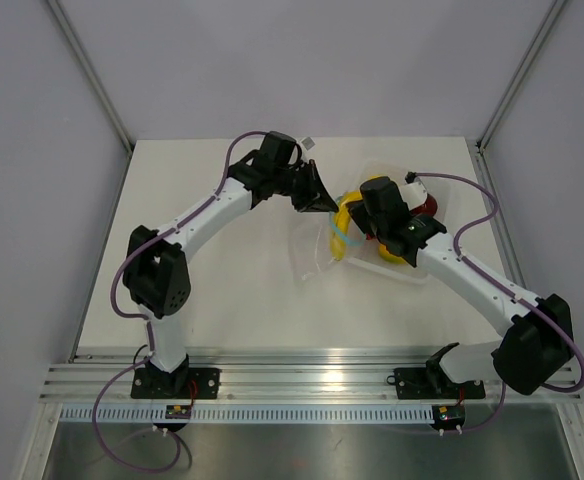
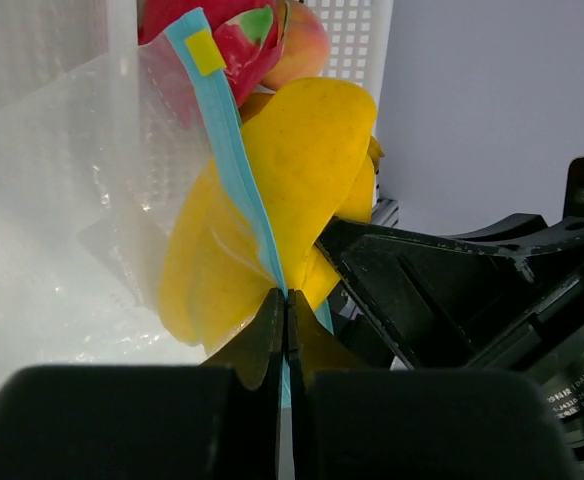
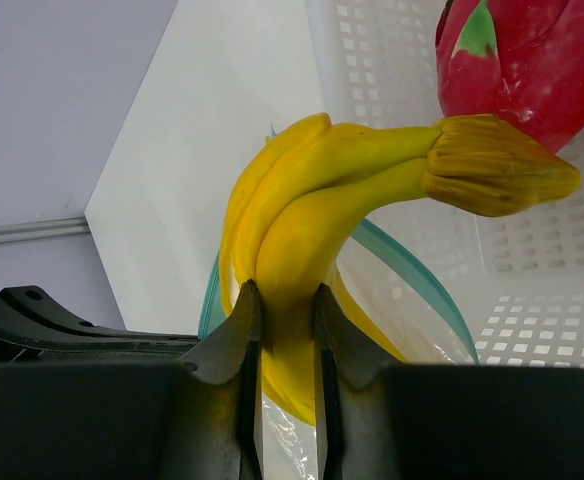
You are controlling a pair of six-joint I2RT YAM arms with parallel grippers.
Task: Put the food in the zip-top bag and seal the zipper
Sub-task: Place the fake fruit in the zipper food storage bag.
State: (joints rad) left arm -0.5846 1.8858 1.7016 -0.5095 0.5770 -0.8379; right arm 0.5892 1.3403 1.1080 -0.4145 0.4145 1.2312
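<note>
Yellow and glossy, the banana (image 3: 312, 200) is a curved toy bunch with a duller, ridged stem end, held above the white table (image 1: 222, 290) beside the tray (image 3: 392, 80). The right gripper (image 3: 284, 295) is closed to a narrow gap around the banana's middle, with a finger pressing on each side. The bag (image 2: 62, 200) is clear, crinkled film lying right against the banana. Its light-blue zipper (image 2: 237, 160) runs across the fruit and carries a small yellow tab (image 2: 205, 52) near the top. The left gripper (image 2: 284, 300) is pinched fully together on that zipper. The banana is partly inside the bag. A red fruit (image 3: 532, 60) with green tips and a peach (image 2: 310, 45) lie in the white perforated tray. Print on the right arm's housing (image 2: 572, 400) is too small to read.
</note>
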